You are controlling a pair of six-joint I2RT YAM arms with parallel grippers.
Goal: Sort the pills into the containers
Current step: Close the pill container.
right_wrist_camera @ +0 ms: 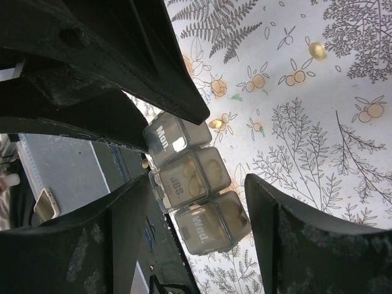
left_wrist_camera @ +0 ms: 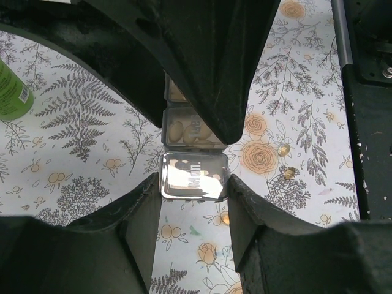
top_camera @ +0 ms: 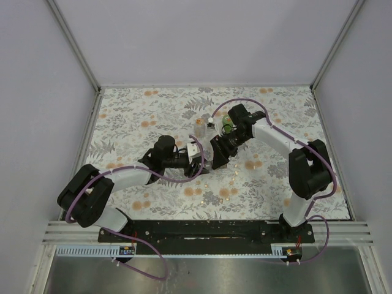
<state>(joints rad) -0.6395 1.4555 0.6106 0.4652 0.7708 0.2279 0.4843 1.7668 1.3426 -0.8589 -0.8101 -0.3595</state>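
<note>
Far compartments of pill organizer (left_wrist_camera: 193, 176) hidden under your right tool (right_wrist_camera: 193, 196), angled down over it, jaws apart. Your left tool (left_wrist_camera: 194, 187) clamps its near end.

Non-task stuff I can see from my end: the desk (top_camera: 147, 110) has a white cloth on it, printed with grey ferns (left_wrist_camera: 73, 104) and orange roses (left_wrist_camera: 260, 156). Plain pale walls (top_camera: 202, 37) box it in on three sides, with aluminium posts (top_camera: 73, 43) running up from the back corners. Along the near edge there's an aluminium rail (top_camera: 73, 231), a white slotted cable duct (top_camera: 86, 250) just below it, then a bare metal sheet (top_camera: 245, 275).
</note>
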